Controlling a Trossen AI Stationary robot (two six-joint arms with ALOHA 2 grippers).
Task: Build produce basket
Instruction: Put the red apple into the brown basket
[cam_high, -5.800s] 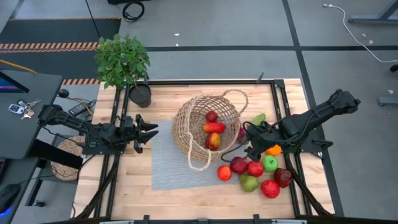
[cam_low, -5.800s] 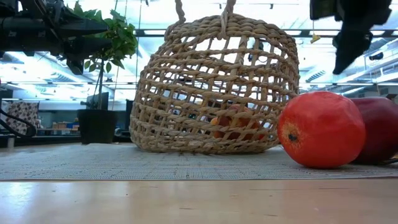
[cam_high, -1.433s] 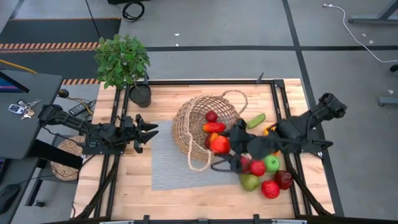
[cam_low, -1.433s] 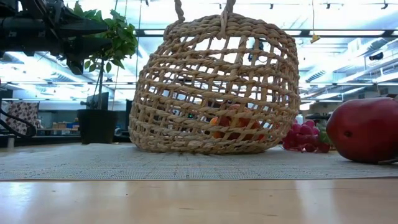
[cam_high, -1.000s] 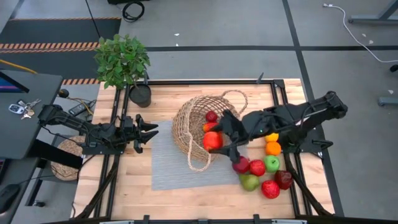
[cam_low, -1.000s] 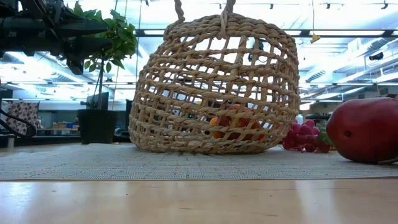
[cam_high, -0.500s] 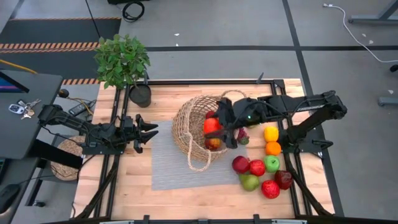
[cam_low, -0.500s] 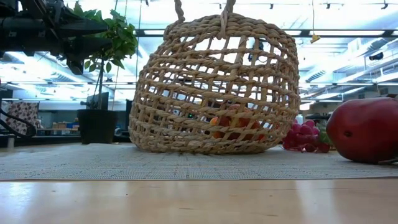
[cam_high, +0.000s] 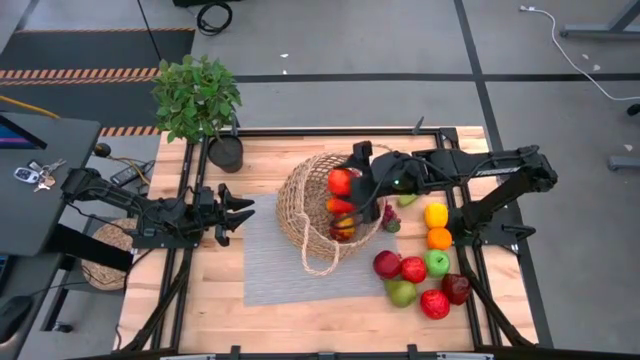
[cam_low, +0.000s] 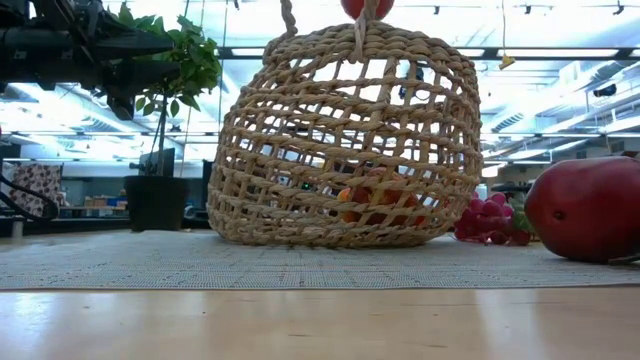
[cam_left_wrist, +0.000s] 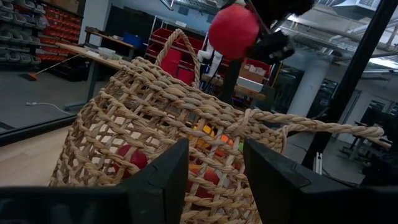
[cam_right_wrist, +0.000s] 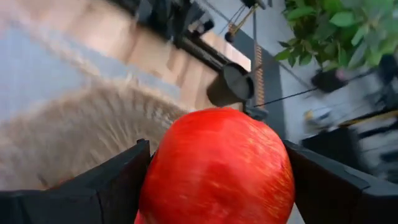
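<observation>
The woven tan basket (cam_high: 318, 205) stands upright on a grey mat (cam_high: 265, 265), with red and orange produce (cam_high: 341, 228) inside it. My right gripper (cam_high: 347, 182) hangs over the basket's mouth, shut on a red apple (cam_high: 340, 181). That apple also shows in the left wrist view (cam_left_wrist: 234, 31) and at the top of the low view (cam_low: 367, 6). My left gripper (cam_high: 240, 209) waits open to the left of the basket, with nothing between its fingers. My right gripper pinches the red apple's two opposite sides (cam_right_wrist: 163, 177) between its two fingers. It comes from the table's right, slanting down. The apple is lifted clear, above the basket's rim (cam_left_wrist: 249, 118).
Loose produce lies on the wood to the right of the basket: a yellow fruit (cam_high: 435, 214), an orange (cam_high: 438, 238), red apples (cam_high: 401, 267), green ones (cam_high: 434, 262), grapes (cam_high: 388, 214). A potted plant (cam_high: 200, 100) stands at the far left corner.
My right gripper has carried the red apple from the basket's near right side toward the table's far edge, over the basket's mouth, while its wrist rolled. The apple has been lifted off the table. The basket has kept still.
</observation>
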